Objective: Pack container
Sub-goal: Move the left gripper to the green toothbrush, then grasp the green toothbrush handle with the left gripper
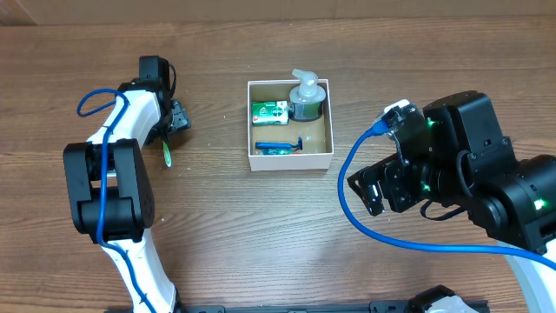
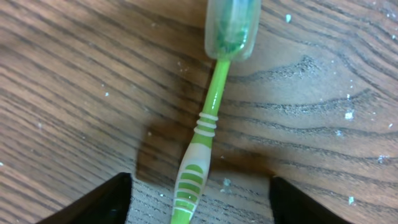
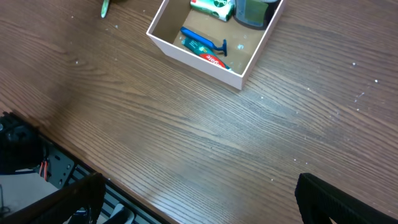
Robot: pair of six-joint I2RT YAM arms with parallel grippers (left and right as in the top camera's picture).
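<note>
A green toothbrush (image 2: 214, 99) with a clear cap over its head lies flat on the wooden table; in the overhead view the toothbrush (image 1: 166, 152) is left of the container (image 1: 289, 160). My left gripper (image 2: 198, 199) hangs low over its striped handle. The jaws stand on either side of the handle with a gap to each, so it is open. In the overhead view the left gripper (image 1: 176, 117) is far left of the box. My right gripper (image 3: 199, 199) is open over bare table, right of and nearer than the container (image 3: 193, 59).
Inside the container stand a pump soap bottle (image 1: 306, 96) and a green-and-white packet (image 1: 269, 111), with a blue razor (image 1: 278, 146) and a small tube along its near wall. A blue cable (image 1: 382, 230) loops by the right arm. The table's near edge (image 3: 93, 168) lies below the right gripper.
</note>
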